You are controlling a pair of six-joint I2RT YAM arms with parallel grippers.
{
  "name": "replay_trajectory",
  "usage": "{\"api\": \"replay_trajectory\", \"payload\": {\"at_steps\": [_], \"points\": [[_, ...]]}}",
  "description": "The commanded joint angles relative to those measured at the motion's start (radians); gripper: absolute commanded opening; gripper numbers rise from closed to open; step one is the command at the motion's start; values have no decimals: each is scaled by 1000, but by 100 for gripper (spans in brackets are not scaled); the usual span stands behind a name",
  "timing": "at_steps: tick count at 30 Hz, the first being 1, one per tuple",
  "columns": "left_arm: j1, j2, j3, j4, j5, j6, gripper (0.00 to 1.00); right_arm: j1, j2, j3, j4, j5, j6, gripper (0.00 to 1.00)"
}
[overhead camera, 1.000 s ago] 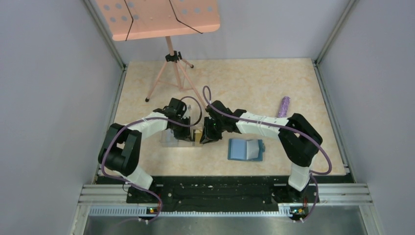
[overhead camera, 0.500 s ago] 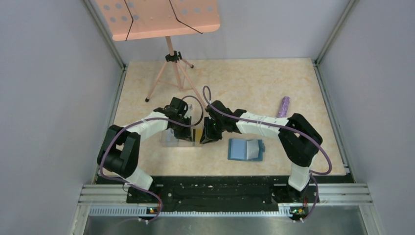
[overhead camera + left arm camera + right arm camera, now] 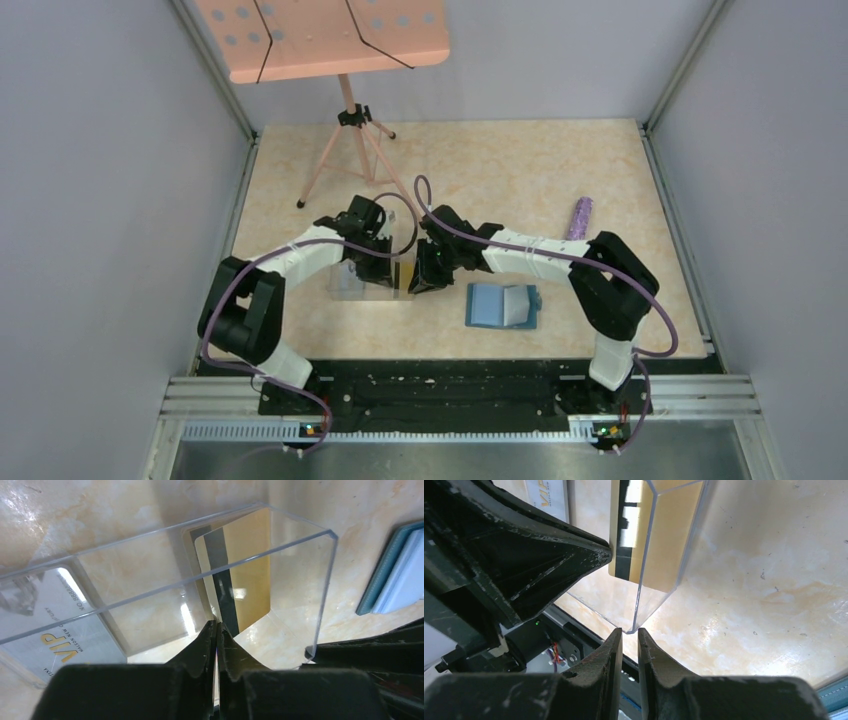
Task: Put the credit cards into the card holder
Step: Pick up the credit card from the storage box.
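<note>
Mid-table (image 3: 520,170), between the two grippers: box (image 3: 322,595), clear, 1.

Cards, 2 counted.
- Gold card (image 3: 247,580), black stripe, 1. It lies slightly tilted at the box's right end; its long axis lies in line with the left fingers and points away from them, and the stripe runs the same way.
- Grey card (image 3: 55,625), marked VIP, 1. It lies flat at the box's left end, seen through the wall; inside or beneath cannot be told.

Wallet (image 3: 503,306), teal, 1. It lies open and flat just right of the box, apart from both cards.

Left gripper (image 3: 216,630): fingers pressed together on the gold card's near edge.

Right gripper (image 3: 628,637): fingers nearly together, pinching the box's corner edge.

Purple tube (image 3: 580,217), 1, lies at the right, well apart.

Pink stand (image 3: 330,35), 1, is at the far left.
</note>
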Motion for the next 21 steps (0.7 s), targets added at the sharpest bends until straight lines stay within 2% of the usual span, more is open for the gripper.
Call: {"api": "replay_trajectory", "payload": {"at_steps": [1, 15, 21], "points": [[-10, -56, 57, -2, 87, 2, 7, 11, -2, 12, 17, -1, -16, 17], [-8, -30, 24, 76, 193, -43, 21, 12, 1, 13, 17, -2, -19, 18], [-8, 6, 3, 115, 234, -52, 22, 11, -2, 12, 17, -2, -20, 18]]}}
